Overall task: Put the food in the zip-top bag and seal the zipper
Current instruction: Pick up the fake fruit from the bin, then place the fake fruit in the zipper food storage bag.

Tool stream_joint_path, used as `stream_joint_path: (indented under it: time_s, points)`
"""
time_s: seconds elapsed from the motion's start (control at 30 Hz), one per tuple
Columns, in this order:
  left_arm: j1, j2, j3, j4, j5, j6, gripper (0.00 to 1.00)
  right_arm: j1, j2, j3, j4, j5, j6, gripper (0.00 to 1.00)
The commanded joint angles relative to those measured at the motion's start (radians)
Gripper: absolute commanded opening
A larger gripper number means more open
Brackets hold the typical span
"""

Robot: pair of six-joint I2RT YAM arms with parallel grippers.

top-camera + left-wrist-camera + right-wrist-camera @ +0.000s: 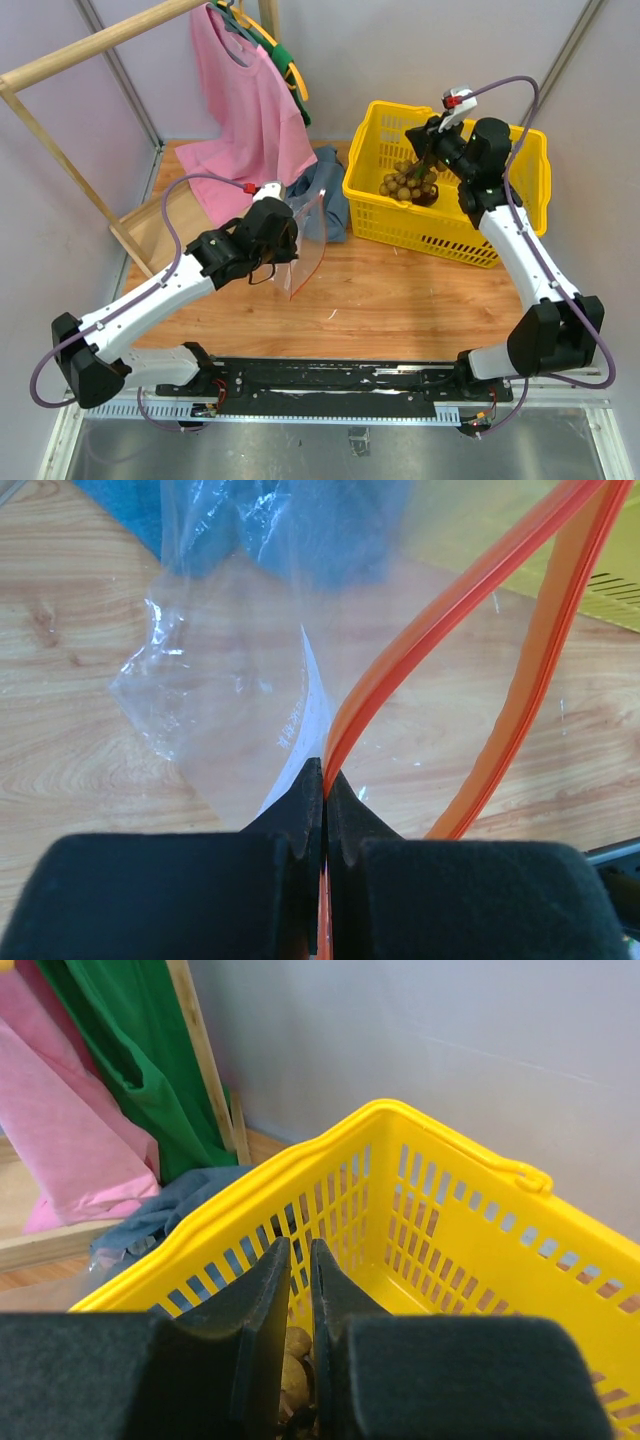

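My left gripper [285, 246] is shut on the red-orange zipper [450, 610] of the clear zip-top bag [312, 235]. It holds the bag up above the wooden table, with the mouth edges apart. In the left wrist view the bag [225, 695] hangs crinkled with its white label [300, 730]. My right gripper [427, 160] is over the yellow basket [430, 232], shut on the tan-yellow cluster [402, 182], whose balls show between the jaws [296, 1365]. A dark red round fruit [428, 197] lies in the basket just beside it.
The yellow basket's walls [450, 1220] are below my right gripper. A blue cloth [325, 195] lies between bag and basket. A pink shirt [245, 100] and a green garment hang from a wooden rack [60, 70] at the back left.
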Motion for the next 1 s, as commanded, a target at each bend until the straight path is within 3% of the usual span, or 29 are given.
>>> stream_joint_path:
  time_s: [0.0,0.43,0.97]
  points:
    - [0.01,0.032,0.034,0.025,0.019,0.025,0.0,0.014,-0.005,0.063,-0.019,0.003,-0.019,0.01]
    - [0.021,0.045,0.077,0.034,0.053,0.036,0.0,0.04,-0.118,0.153,-0.048,-0.128,0.061,0.01]
    - [0.021,0.015,0.044,0.125,0.199,0.0,0.0,0.358,-0.242,0.059,0.062,-0.231,0.16,0.01]
